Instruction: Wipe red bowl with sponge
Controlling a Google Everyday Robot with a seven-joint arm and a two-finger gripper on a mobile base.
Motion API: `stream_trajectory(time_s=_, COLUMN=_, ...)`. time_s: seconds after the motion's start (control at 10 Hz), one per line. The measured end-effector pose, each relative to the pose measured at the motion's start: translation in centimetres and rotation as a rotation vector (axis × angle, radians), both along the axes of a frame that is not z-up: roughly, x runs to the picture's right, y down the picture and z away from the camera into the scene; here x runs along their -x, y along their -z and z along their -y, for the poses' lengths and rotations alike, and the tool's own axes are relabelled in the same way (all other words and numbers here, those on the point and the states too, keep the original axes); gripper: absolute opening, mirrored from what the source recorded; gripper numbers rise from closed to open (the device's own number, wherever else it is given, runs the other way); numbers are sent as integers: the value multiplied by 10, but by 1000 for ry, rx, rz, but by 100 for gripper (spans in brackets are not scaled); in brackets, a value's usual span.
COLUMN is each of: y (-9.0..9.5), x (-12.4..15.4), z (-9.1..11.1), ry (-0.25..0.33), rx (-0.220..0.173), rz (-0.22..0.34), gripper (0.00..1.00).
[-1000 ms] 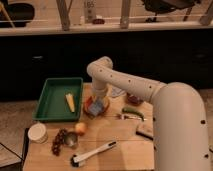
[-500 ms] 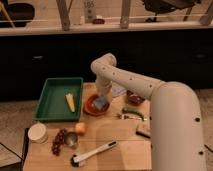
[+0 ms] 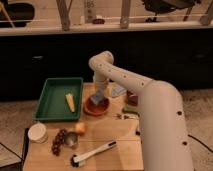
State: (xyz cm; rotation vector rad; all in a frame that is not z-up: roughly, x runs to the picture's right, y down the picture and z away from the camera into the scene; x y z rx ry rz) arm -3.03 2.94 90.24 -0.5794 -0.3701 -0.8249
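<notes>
My hand point(image 3: 99, 94) hangs over the red bowl point(image 3: 95, 108). The green tray point(image 3: 47, 101) crowds one side. I see open desk point(image 3: 107, 132) in front of the bowl.

The 1 white arm point(image 3: 131, 82) is arching up from the lower right, bending sharply at its elbow and hanging the gripper point(image 3: 99, 97) straight down, mid-view.

Blue-grey sponge point(image 3: 98, 97) over red bowl point(image 3: 90, 109), at gripper point(image 3: 100, 90) jaws

Am seeing dark cabinets point(image 3: 50, 57) running behind wooden table point(image 3: 107, 134), pale ledge point(image 3: 150, 27) sitting above cabinets, speckled floor point(image 3: 200, 117) spreading right of table.
</notes>
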Motion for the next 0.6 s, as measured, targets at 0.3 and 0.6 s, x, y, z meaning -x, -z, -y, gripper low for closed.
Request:
stream_trajectory(time_s=0.3, y=4, x=20, z=-6, ry=26, rx=15, rz=76, gripper=5)
stream_trajectory(time_s=0.6, y=28, x=32, z=-31, ry=98, rx=64, rz=142, gripper=5)
